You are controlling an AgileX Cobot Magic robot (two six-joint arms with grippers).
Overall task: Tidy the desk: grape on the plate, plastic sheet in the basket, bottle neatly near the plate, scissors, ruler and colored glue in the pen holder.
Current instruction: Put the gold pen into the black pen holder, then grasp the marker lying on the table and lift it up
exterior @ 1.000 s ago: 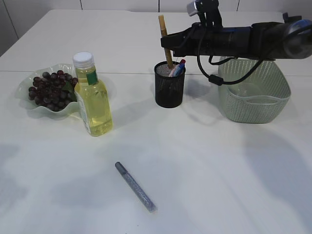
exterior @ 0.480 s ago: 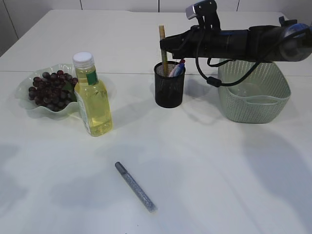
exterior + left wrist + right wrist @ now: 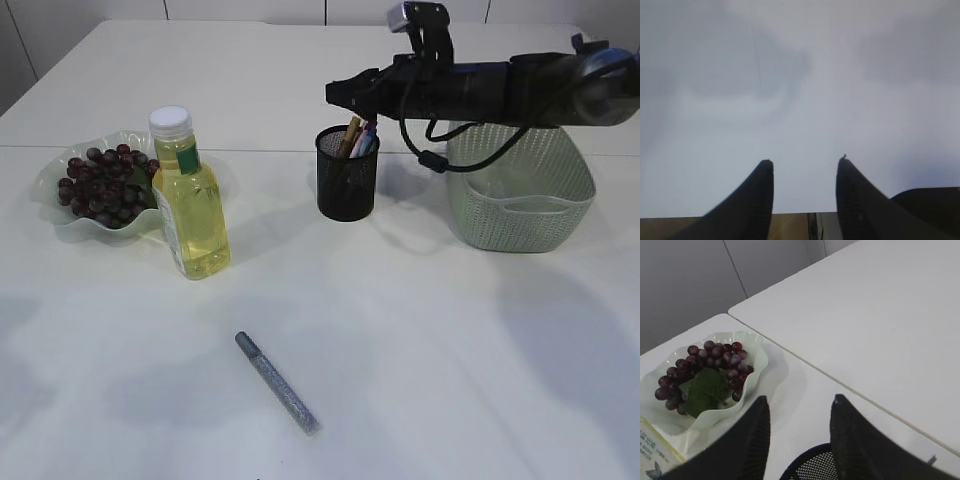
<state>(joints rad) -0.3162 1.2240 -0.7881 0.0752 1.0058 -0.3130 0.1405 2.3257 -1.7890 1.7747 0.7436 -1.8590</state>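
Only one glue pen (image 3: 277, 383); one bottle (image 3: 190, 200)

The plate (image 3: 60, 222) sat at the far left of the table (image 3: 450, 340), with the grapes (image 3: 100, 185) in it. The bottle (image 3: 190, 200) stood upright just right of the plate, touching its rim or nearly so. Further right, near the middle, stood the pen holder (image 3: 347, 185) with a few items leaning inside. The basket (image 3: 520, 200) sat to its right, well apart. The right arm (image 3: 500, 88) reached across above the basket, its gripper (image 3: 340, 95) hanging just over the holder. The glue pen (image 3: 277, 383) lay alone at the front, before the bottle and holder.
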